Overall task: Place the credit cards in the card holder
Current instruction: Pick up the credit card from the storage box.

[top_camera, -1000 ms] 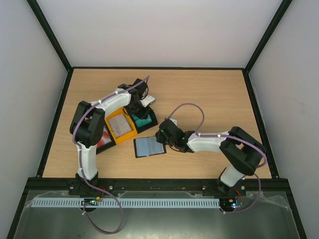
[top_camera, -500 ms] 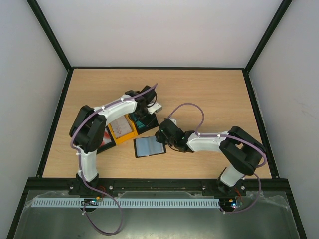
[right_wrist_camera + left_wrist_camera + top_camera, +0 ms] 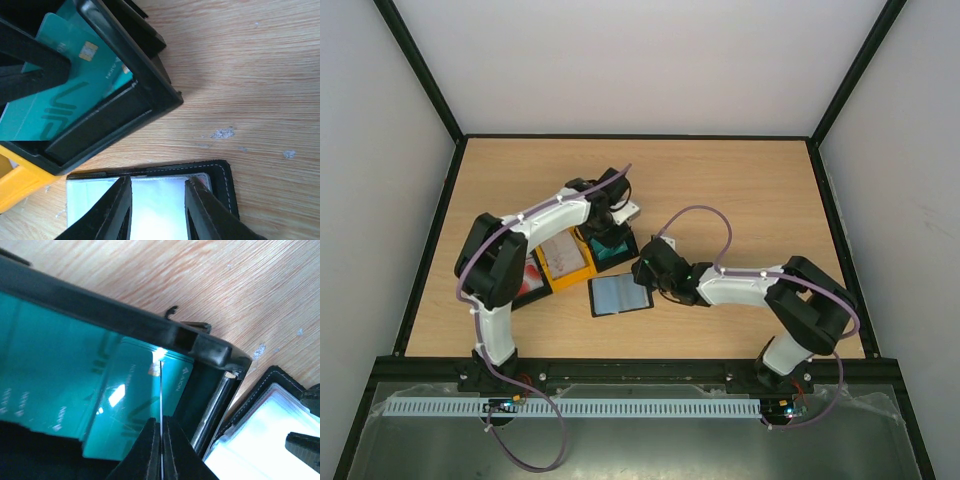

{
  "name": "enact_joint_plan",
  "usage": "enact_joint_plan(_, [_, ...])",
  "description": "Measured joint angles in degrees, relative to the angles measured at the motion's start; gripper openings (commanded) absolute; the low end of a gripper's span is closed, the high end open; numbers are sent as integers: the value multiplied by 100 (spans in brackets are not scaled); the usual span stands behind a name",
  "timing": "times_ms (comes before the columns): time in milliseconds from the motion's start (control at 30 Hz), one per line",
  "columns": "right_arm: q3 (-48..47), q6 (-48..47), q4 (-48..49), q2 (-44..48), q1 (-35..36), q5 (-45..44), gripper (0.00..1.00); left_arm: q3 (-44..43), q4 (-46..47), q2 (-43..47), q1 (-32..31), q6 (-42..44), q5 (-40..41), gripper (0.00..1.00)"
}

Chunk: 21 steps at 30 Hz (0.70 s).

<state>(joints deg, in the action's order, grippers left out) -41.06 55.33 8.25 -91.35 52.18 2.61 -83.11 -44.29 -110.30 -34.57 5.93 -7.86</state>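
While the right gripper is hanging half-open over the holder, the left gripper is pinching a teal card, tilted up, inside the black tray.

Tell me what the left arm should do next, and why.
Probably lift the left gripper straight up: it is shut on a teal card inside the black tray, whose wall stands between it and the open card holder.
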Motion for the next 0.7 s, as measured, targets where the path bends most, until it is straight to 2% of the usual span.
enact_joint_plan(167, [46, -4, -26, 332, -11, -17, 31, -7, -48, 496, 39, -66, 90, 2])
enact_joint_plan(333, [90, -192, -79, 997, -136, 76, 40, -22, 70, 1263, 35, -487, 155, 2])
enact_joint_plan(467, [101, -363, -94, 1871, -387, 544, 51, -26, 435, 1956, 72, -1488, 85, 2])
enact_joint_plan(500, [101, -369, -63, 2096, -431, 684, 53, -24, 522, 2094, 98, -1762, -11, 5])
enact_joint_plan(700, [-13, -203, 125, 3025, -492, 1349, 58, 750, 1707, 3593, 221, -3556, -787, 5])
